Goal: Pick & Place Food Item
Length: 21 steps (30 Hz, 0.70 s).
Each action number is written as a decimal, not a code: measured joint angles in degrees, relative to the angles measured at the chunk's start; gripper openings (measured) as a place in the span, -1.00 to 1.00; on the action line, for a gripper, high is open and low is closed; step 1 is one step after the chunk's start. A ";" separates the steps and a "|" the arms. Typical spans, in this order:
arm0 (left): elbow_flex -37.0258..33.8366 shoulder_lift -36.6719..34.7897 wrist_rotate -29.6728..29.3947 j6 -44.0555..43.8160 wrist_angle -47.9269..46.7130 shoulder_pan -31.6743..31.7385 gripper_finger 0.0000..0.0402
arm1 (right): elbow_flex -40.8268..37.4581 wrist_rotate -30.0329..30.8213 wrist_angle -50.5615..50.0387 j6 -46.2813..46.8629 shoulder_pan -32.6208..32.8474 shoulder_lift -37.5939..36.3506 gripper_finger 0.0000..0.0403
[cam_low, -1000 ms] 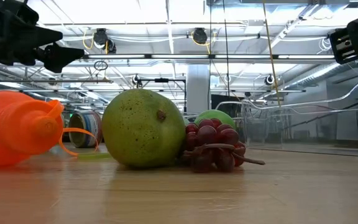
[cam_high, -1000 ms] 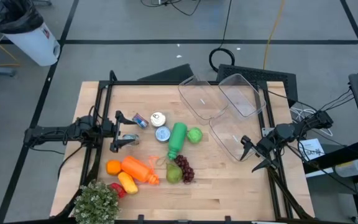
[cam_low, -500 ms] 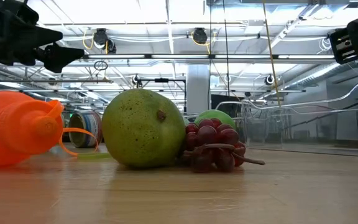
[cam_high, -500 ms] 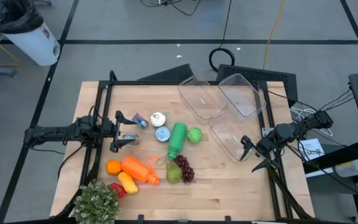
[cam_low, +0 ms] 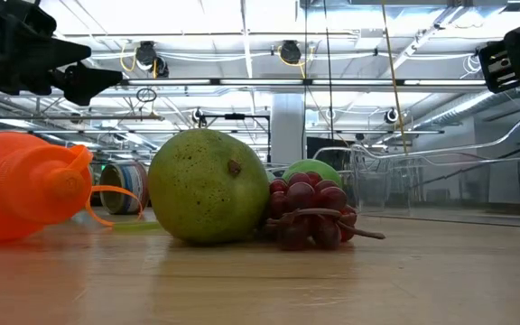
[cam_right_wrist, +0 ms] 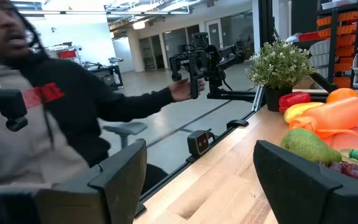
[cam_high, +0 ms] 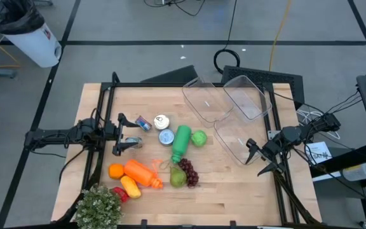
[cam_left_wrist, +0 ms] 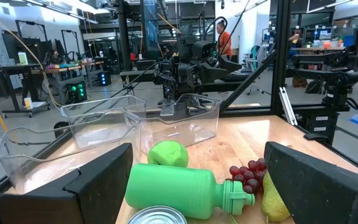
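**Both pincers spread and empty at the counter's sides, food clustered between them**

The left pincer [cam_high: 124,134] hangs above the wooden counter [cam_high: 234,191] at about 9 o'clock, its two fingers spread wide and holding nothing. Just beyond its fingertips, toward 3 o'clock, lie a small can on its side [cam_high: 144,123], a round white-topped item [cam_high: 161,120] and a blue-topped tin [cam_high: 166,137]. None of these touch the pincer.

The rest of the food sits near the counter's middle and toward 6 o'clock. A green bottle [cam_high: 180,142] lies on its side with a green apple [cam_high: 199,138] just beside it toward 3 o'clock. Below them a pear [cam_high: 177,177] touches a bunch of red grapes [cam_high: 189,171]; the low view shows the pear [cam_low: 208,187] and the grapes [cam_low: 310,212] pressed together. From the left pincer, toward 5 o'clock, lie an orange bottle [cam_high: 142,173], an orange [cam_high: 115,170], a yellow pepper [cam_high: 130,186] and a red pepper [cam_high: 121,194], with a potted plant [cam_high: 98,207] at the counter's 7 o'clock corner.

The right pincer [cam_high: 257,158] waits at the counter's 3 o'clock edge, fingers spread, empty, close by the nearest of three clear plastic bins [cam_high: 230,141]. The other two bins [cam_high: 205,98] [cam_high: 246,95] stand toward 1 o'clock. The food lies well apart from this pincer, toward 9 o'clock.

The right wrist view shows a person in a dark top [cam_right_wrist: 48,118] beyond the counter's edge.
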 joint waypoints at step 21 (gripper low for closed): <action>0.11 0.01 -3.45 -23.61 13.44 0.00 0.82 | 0.01 -0.01 0.00 0.00 -0.02 0.02 0.38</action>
